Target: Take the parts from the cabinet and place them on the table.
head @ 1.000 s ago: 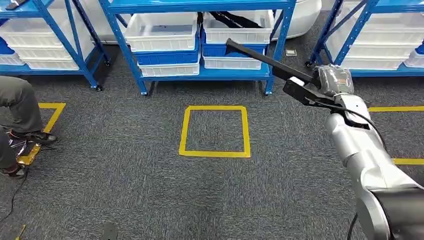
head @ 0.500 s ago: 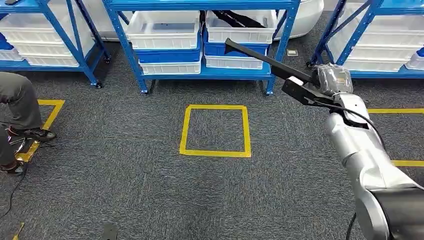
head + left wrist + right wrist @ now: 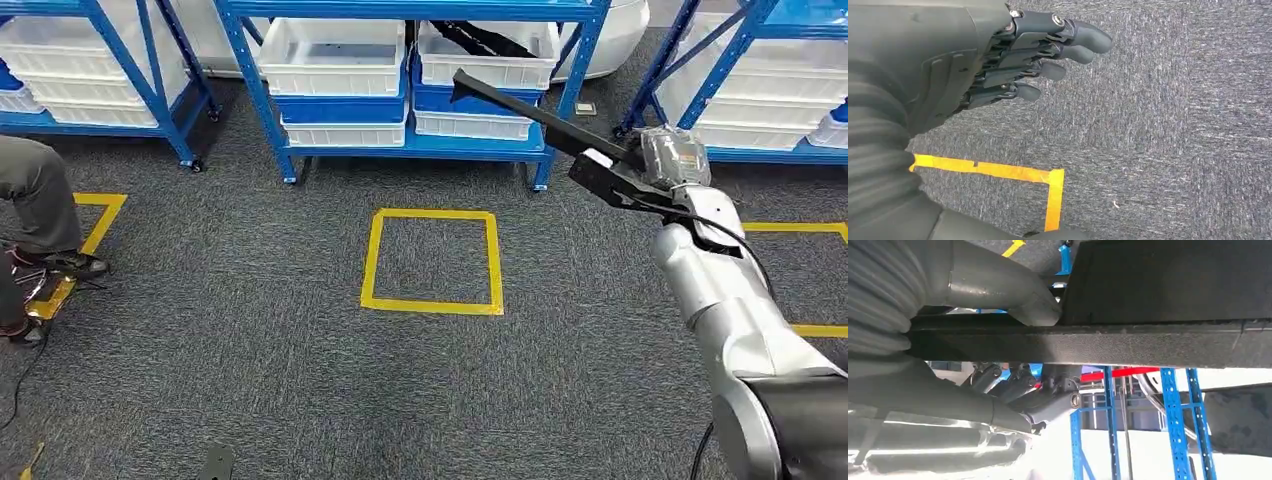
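My right hand (image 3: 668,160) is raised at the right and grips a long black angular part (image 3: 535,118), which slants up and left toward the blue cabinet (image 3: 410,145). Close up, the thumb (image 3: 1013,295) presses on the black part (image 3: 1128,342) and the darker fingers (image 3: 1018,382) curl under it. Another black part (image 3: 480,40) lies in a white bin (image 3: 485,62) on the cabinet's shelf. My left hand (image 3: 1013,55) hangs over the grey carpet with its fingers (image 3: 1068,42) held out straight and nothing in it.
A yellow tape square (image 3: 432,260) marks the carpet in front of the cabinet. More blue racks with white bins (image 3: 90,70) stand left and right (image 3: 770,80). A person's leg and shoe (image 3: 45,220) are at the left edge. Yellow tape (image 3: 998,172) lies under my left hand.
The whole picture has shifted slightly, so the camera has moved. My right hand keeps the same hold on the black part.
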`<state>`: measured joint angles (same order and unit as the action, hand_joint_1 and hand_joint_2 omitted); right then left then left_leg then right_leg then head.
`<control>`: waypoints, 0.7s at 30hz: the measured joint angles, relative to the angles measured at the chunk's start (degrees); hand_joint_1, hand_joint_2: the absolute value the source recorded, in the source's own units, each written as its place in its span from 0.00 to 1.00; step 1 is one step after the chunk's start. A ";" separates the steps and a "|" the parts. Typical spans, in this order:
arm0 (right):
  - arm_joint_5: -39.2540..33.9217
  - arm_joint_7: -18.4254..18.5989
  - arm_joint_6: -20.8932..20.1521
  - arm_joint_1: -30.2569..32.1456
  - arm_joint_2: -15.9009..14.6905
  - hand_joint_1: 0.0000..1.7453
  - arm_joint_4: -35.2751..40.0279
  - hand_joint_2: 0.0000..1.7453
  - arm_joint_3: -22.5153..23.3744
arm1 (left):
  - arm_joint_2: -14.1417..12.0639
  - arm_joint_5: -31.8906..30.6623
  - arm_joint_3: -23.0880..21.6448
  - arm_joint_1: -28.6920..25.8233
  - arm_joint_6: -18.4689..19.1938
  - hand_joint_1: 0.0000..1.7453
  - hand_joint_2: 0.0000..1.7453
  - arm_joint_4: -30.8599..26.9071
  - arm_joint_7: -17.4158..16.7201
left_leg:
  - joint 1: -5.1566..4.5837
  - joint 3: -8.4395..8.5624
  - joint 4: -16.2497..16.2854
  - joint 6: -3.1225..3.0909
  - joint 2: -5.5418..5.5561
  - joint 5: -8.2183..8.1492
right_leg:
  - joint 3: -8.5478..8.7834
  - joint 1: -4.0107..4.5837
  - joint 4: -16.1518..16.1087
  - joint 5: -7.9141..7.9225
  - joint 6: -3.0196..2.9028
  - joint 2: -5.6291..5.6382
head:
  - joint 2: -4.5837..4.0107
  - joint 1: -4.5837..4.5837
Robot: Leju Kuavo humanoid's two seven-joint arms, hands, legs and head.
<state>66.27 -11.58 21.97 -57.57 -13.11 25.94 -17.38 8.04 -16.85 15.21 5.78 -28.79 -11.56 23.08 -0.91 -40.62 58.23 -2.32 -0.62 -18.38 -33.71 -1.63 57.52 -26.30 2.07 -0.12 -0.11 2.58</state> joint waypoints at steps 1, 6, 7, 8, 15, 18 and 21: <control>-0.11 -0.09 -0.02 -0.01 -0.02 1.00 0.00 1.00 0.09 | 0.00 -0.04 0.00 0.00 0.02 0.00 1.00 0.00 0.00 | -0.02 0.00 0.00 -0.01 0.00 0.00 | 0.04 0.00 -0.06 0.02 0.03 0.00 | 0.00 0.00; -0.28 -0.26 -0.52 -0.03 -0.02 1.00 0.00 1.00 0.41 | 0.00 -0.09 0.02 0.04 0.18 0.00 1.00 0.00 0.00 | -0.28 0.03 -0.03 -0.38 0.24 -0.12 | 0.45 -0.35 -0.80 0.42 0.74 0.01 | 0.00 -0.02; -0.26 -0.26 -0.52 -0.03 0.00 1.00 0.00 1.00 0.41 | 0.00 -0.15 0.02 0.04 0.20 0.00 1.00 0.00 0.00 | -0.37 -0.01 -0.03 -0.56 0.26 -0.11 | 0.48 -0.45 -0.91 0.47 0.93 0.00 | 0.00 0.00; -0.24 -0.26 -0.52 -0.02 0.00 1.00 0.00 1.00 0.41 | -0.02 -0.15 0.02 0.04 0.28 0.00 1.00 0.00 0.04 | -0.49 -0.02 -0.02 -0.77 0.27 -0.13 | 0.54 -0.55 -1.06 0.53 1.21 0.00 | 0.00 0.02; -0.39 -0.26 -0.50 -0.01 -0.94 1.00 0.00 1.00 0.85 | 0.11 -0.42 0.02 0.28 0.57 0.00 1.00 0.00 0.15 | -0.79 0.91 -1.73 -3.24 -0.38 0.67 | -4.77 -0.01 10.40 -6.05 -0.48 0.09 | 0.00 -0.28; -0.24 -0.26 -0.50 0.58 -1.38 1.00 -0.04 1.00 0.85 | 0.09 -0.46 0.04 0.28 0.68 0.00 1.00 0.00 0.13 | -1.70 0.65 -1.72 -3.73 -0.72 0.94 | -7.27 0.59 16.92 -8.13 -0.72 0.08 | 0.00 -0.26; -0.24 -0.26 -0.50 0.40 -1.60 1.00 0.00 1.00 0.87 | 0.13 -0.50 0.04 0.29 0.70 0.00 1.00 0.00 0.15 | -2.46 0.14 -1.61 -3.95 -1.27 1.60 | 0.80 1.78 3.21 -4.38 -0.87 -1.26 | 0.00 -0.31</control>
<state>66.03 -11.85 21.46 -57.17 -14.71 25.94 -16.50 8.17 -17.35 15.26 6.08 -28.09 -11.56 23.23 -3.37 -40.48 56.62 -6.27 -1.88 -16.78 -32.91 0.14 60.73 -30.68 1.20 -1.39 -0.11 2.27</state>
